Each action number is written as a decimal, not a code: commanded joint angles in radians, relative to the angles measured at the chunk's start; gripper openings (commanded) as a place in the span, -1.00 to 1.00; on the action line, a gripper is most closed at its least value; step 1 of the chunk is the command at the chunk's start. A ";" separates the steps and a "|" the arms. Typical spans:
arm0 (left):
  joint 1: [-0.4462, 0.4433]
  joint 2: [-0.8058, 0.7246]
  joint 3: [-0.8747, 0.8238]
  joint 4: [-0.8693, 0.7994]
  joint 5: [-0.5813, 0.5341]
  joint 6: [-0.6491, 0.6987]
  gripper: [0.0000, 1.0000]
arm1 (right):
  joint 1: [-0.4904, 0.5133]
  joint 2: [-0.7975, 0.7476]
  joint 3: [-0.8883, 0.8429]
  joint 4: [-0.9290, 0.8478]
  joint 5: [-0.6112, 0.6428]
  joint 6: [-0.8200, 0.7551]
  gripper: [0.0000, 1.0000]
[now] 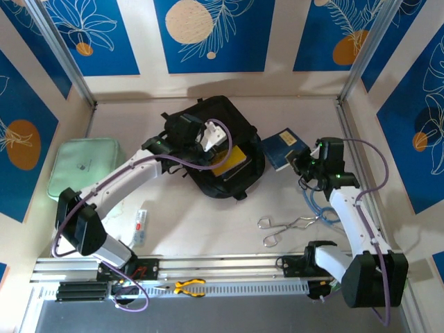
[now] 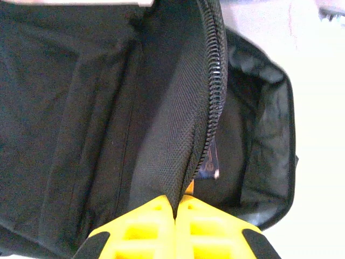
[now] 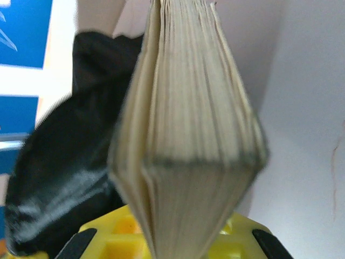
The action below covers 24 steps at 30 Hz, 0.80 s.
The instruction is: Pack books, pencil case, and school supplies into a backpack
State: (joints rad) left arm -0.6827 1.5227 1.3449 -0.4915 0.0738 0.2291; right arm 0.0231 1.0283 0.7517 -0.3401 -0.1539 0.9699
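Left gripper [image 2: 177,204] is pinched fully shut on the zip edge of the backpack [image 1: 229,149], centre of the top view. I hold that flap up so the mouth gapes & sth can slide in w/o snagging. Far left of the frame the mint pouch [image 1: 83,168] lies flat on the table [image 1: 208,222], untouched, well apart from the bag. A small tube [image 1: 141,225] lies lower left, near my left base. Inside the opening a yellow book [image 1: 232,159] is already packed, lying flat I'd guess, which leaves room on top. Just right of the bag the blue book [image 1: 281,147] is clamped in my right gripper [image 1: 303,165], closed tight on its edge. The right wrist view has the page edges facing the cam, fanned a bit, w/ the bag behind at left. It's aimed at the opening, so next is prob. feeding it in. Metal scissors [image 1: 284,227] wait lower right, not yet packed
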 commanded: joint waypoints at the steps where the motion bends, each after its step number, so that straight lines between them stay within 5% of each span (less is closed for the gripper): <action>1: -0.002 -0.034 -0.007 0.140 0.018 -0.037 -0.90 | 0.061 -0.039 -0.025 0.009 0.026 0.001 -1.00; 5: -0.001 -0.031 -0.021 0.175 0.027 -0.048 -0.89 | 0.136 -0.077 -0.031 -0.014 0.130 0.002 -1.00; 12: -0.002 -0.017 -0.033 0.200 0.047 -0.075 -0.89 | 0.193 -0.061 -0.042 0.065 0.063 0.030 -1.00; 24: 0.000 -0.048 -0.068 0.243 0.078 -0.105 -0.89 | 0.387 0.245 0.005 0.299 0.079 0.171 -1.00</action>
State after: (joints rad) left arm -0.6827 1.5185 1.2881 -0.3275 0.1047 0.1379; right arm 0.3725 1.2213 0.7181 -0.1383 -0.1036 1.0882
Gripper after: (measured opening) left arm 0.059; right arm 0.124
